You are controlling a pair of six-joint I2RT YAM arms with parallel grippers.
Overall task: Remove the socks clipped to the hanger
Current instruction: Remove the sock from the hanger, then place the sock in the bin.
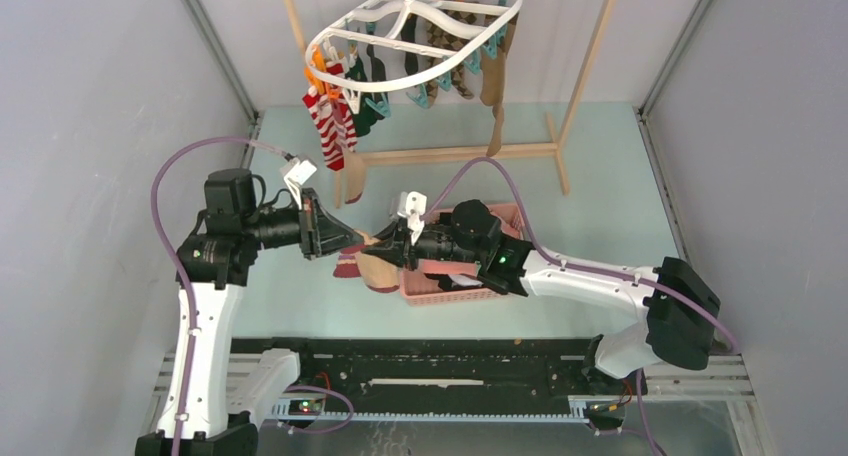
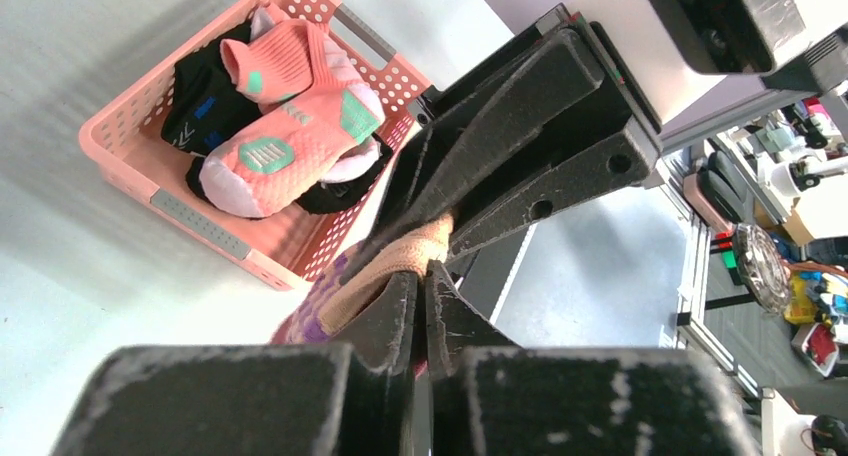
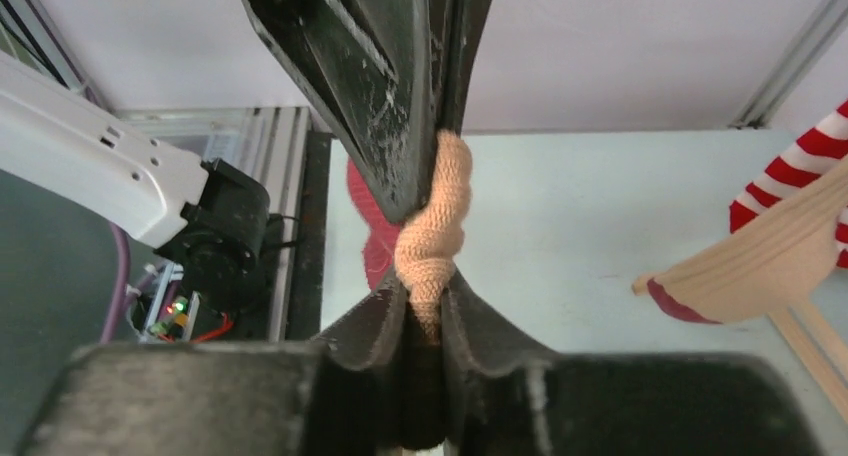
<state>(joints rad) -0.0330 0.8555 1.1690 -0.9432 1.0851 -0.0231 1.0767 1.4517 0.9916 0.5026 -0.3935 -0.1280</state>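
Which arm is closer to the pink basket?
Right. The right gripper sits at the left edge of the pink basket, its arm stretched over it; the left gripper is farther left.

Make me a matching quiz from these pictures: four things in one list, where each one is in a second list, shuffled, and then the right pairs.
Things
1. tan knitted sock
2. red-and-white striped sock
3. coral-pink sock with mint patches
4. pink perforated plastic basket

Places
A. standing on the pale table
B. clipped to the white plastic oval hanger
C. pinched between the left gripper and the right gripper
D. lying inside the basket

Pairs: 1-C, 2-B, 3-D, 4-A
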